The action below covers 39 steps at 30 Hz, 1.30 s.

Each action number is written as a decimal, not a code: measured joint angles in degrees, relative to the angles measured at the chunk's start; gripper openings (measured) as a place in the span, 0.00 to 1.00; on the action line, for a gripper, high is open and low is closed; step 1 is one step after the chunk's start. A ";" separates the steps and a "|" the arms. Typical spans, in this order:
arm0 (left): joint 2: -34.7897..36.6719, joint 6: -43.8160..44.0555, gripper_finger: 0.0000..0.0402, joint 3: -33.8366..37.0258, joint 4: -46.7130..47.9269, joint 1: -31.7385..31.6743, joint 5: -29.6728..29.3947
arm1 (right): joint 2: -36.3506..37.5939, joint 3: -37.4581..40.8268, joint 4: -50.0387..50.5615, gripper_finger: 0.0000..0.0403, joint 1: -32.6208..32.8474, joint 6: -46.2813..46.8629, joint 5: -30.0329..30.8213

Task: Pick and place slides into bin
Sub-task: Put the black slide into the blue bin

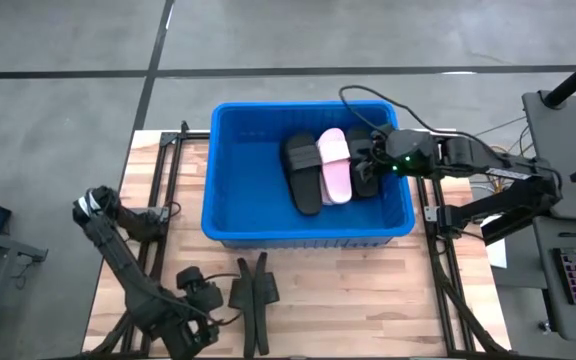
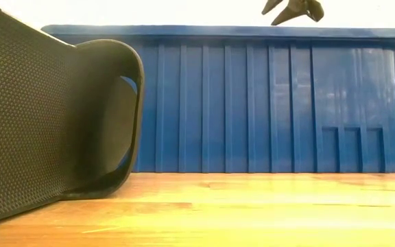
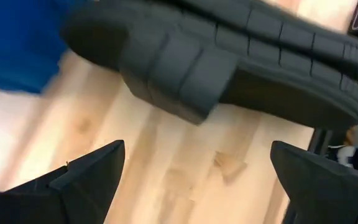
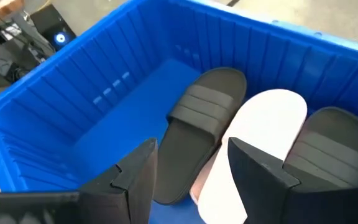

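The blue bin (image 1: 218, 180) stands at the middle of the table and holds a black slide (image 1: 303, 172), a pink slide (image 1: 335, 165) and another black slide (image 4: 328, 149), lying side by side on its floor. My right gripper (image 1: 365, 158) hovers open and empty over the bin's right part, above these slides (image 4: 191, 149). Two more black slides stand on their side edges on the table in front of the bin; they fill the left of the low view (image 2: 60, 116). My left gripper (image 3: 197, 162) is open just left of these slides and touches nothing.
The bin's left half (image 4: 123, 99) has bare floor. Bare wooden table (image 1: 368, 290) lies in front of the bin to the right. Metal rails (image 1: 163, 170) run along both table sides. Cables (image 1: 368, 98) hang over the bin's far right corner.
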State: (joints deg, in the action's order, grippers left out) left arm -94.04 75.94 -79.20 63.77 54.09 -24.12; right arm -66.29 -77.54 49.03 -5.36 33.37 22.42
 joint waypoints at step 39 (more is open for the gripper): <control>-2.56 10.51 0.88 21.85 -21.34 -0.40 -18.01 | 1.38 -0.01 -1.83 0.46 0.24 1.05 -0.33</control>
State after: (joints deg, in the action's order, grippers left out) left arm -96.60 86.45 -57.34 42.43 53.69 -42.13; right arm -64.90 -77.55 47.20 -5.13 34.42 22.09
